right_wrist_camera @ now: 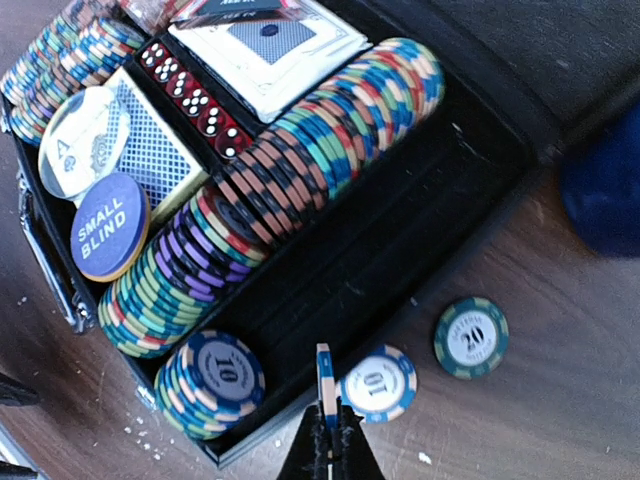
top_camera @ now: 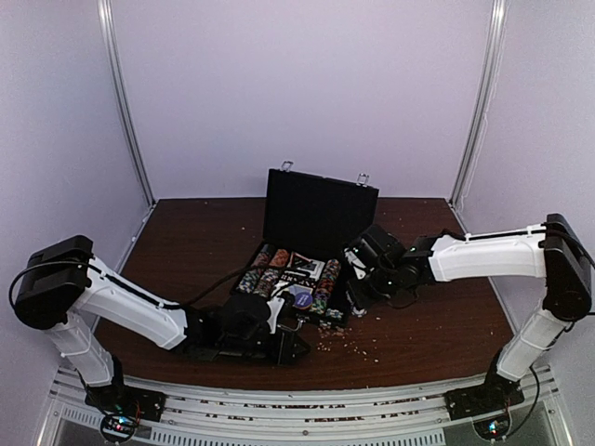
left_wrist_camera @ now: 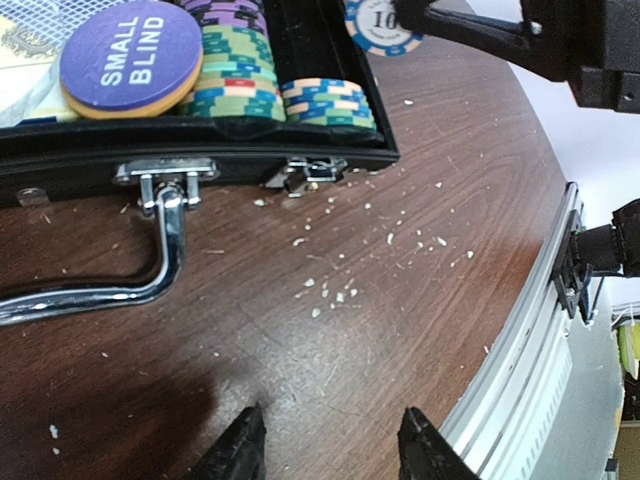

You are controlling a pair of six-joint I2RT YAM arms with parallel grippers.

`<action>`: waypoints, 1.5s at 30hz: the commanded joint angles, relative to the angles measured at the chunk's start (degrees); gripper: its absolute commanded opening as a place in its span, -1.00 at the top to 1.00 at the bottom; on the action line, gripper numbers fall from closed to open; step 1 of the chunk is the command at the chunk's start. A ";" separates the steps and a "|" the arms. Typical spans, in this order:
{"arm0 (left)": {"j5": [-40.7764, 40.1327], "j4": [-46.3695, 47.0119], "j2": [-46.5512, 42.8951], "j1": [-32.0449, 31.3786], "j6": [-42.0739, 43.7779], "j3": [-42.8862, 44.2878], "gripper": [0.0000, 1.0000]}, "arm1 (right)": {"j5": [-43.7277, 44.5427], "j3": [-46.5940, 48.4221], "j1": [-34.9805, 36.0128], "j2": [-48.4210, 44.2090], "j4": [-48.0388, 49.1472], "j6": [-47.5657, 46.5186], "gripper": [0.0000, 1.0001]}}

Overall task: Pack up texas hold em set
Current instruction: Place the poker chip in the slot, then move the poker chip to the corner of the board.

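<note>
My right end effector [right_wrist_camera: 326, 425] is closed on a blue chip [right_wrist_camera: 324, 372] held on edge. The open case [right_wrist_camera: 420, 200] lies just ahead of it; a 10 chip [right_wrist_camera: 378, 383] and a 20 chip [right_wrist_camera: 471, 337] lie on the table [right_wrist_camera: 570, 400] beside it. My left end effector [left_wrist_camera: 330, 445] stands open and empty, facing the case handle [left_wrist_camera: 165, 250].
</note>
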 commanded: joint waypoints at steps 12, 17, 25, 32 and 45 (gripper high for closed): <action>-1.19 0.34 0.47 -0.14 -0.33 -0.66 0.07 | -7.23 6.59 1.20 6.92 -2.38 -15.53 1.00; -0.51 0.27 1.43 -0.11 -0.08 -0.32 0.08 | -9.45 6.46 2.31 6.45 -1.83 -16.44 1.00; 0.10 0.25 2.39 -0.14 0.18 0.22 0.09 | -10.57 6.16 2.91 5.22 -2.08 -16.07 0.79; 0.30 0.24 2.87 -0.16 0.45 0.67 0.09 | -9.23 4.87 2.87 2.70 -0.94 -13.92 0.49; -0.05 -0.28 2.93 -0.15 0.48 0.98 0.09 | 4.67 -2.05 -3.36 1.38 3.20 6.01 0.33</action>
